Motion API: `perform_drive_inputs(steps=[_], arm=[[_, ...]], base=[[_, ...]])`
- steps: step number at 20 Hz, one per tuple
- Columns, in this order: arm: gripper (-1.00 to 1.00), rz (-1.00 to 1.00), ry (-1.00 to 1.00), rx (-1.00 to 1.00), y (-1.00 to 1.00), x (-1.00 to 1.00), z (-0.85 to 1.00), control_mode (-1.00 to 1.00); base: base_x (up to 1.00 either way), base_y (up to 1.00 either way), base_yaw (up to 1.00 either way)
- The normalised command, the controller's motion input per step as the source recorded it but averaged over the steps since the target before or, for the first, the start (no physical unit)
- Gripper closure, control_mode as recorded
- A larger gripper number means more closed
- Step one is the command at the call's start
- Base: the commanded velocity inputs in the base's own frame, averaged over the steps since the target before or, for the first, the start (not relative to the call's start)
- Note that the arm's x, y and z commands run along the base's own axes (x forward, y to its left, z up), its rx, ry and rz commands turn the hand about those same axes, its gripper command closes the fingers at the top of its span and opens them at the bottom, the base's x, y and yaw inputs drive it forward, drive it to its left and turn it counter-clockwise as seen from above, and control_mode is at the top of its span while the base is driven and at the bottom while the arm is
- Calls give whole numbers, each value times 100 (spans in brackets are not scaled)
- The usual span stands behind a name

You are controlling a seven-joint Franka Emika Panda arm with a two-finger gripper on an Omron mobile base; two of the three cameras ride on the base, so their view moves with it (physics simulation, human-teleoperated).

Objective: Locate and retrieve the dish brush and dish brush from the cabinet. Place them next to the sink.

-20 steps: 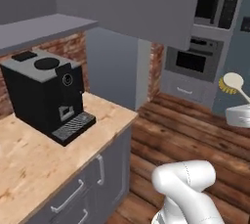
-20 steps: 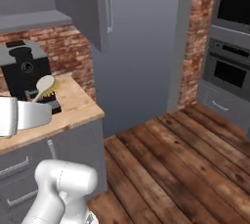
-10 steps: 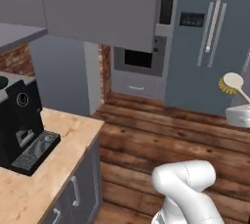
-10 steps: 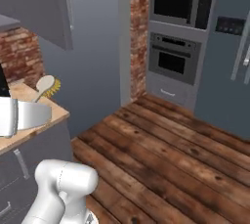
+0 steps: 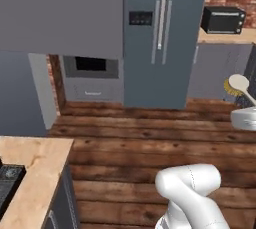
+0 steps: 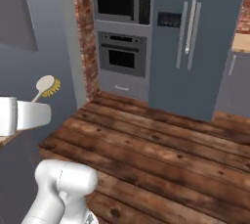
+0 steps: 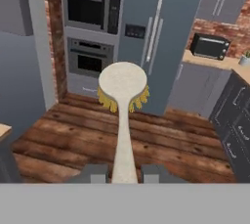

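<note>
dish brush (image 5: pixel 239 85) first: in your left base view you can see its cream round head and yellow bristles at the right edge, sticking up above the white hand of the arm. it is up in the air, over the wood floor (image 5: pixel 145 143). behind it stands a tall grey fridge (image 5: pixel 162 38) with two long handles. a black toaster oven (image 5: pixel 223 19) sits on a wood counter at the top right. a built-in oven (image 5: pixel 92 68) is low on the left, under a big grey cabinet (image 5: pixel 62 13). a corner of wood counter (image 5: pixel 30 168) is at the bottom left. the white arm (image 5: pixel 192 193) bends at the bottom.

now your right base view. the dish brush (image 6: pixel 46 87) is at the left, head up, poking out above the white hand. a microwave (image 6: pixel 122 3) and an oven (image 6: pixel 122 54) sit one over the other in the wall, next to a strip of red brick (image 6: pixel 83 32). the fridge (image 6: pixel 195 42) is to the right of them.

now your hand view. the gripper (image 7: pixel 124 173) is clamped tight on the cream handle, one dark finger on each side. the handle runs straight up from the fingers to the round head, with yellow bristles peeking out behind it. the brush points at the fridge (image 7: pixel 156 42). the toaster oven (image 7: pixel 210 46) is at the right.
</note>
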Motion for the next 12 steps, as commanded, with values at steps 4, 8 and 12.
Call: perform_drive_inputs(steps=[4,8,12], arm=[[100,0,0,0,0,0,0,100],[100,0,0,0,0,0,0,100],[100,0,0,0,0,0,0,100]], base=[[0,0,-47],[0,0,-47],[0,0,-47]])
